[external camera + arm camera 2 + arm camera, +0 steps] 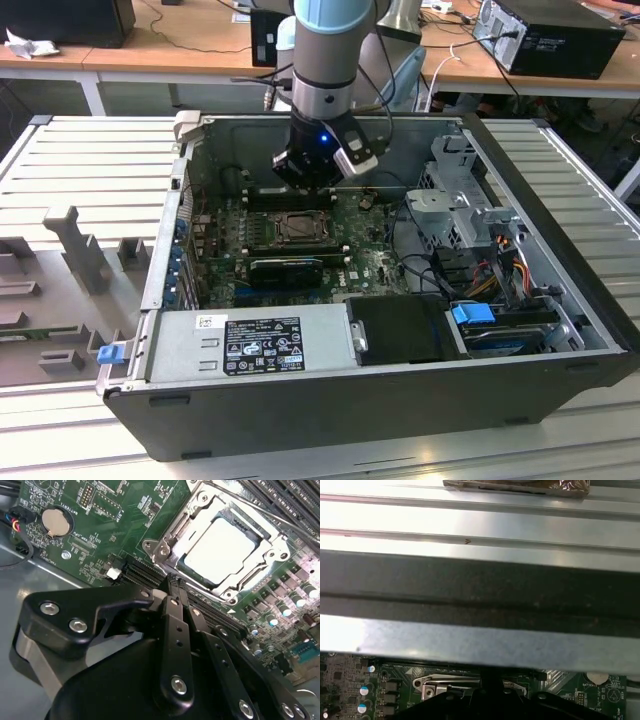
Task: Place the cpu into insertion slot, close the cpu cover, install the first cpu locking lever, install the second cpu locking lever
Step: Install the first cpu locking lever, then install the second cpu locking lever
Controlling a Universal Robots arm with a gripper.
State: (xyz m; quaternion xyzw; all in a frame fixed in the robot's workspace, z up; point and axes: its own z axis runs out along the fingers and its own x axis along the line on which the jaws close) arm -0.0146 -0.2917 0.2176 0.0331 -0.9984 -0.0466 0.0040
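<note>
The cpu (219, 550), a pale silvery square, lies in the insertion slot (297, 228) on the green motherboard. The cpu cover (165, 544), a silvery metal frame, lies flat around it, and the chip's face shows through its cut-out. A thin metal lever rod (280, 522) runs along one side of the socket. My gripper (173, 581) hangs just above the board beside a corner of the socket, its black fingers (176, 615) pressed together with nothing between them. In the exterior view the gripper (312, 183) is a little behind the socket, toward the case's far wall.
The open computer case (560, 200) surrounds the board; its metal wall (480, 595) is close to the wrist. A black finned block (285, 270) sits in front of the socket, memory slots (145, 575) beside the fingertips, and drive cages and cables (470, 230) lie at the exterior view's right.
</note>
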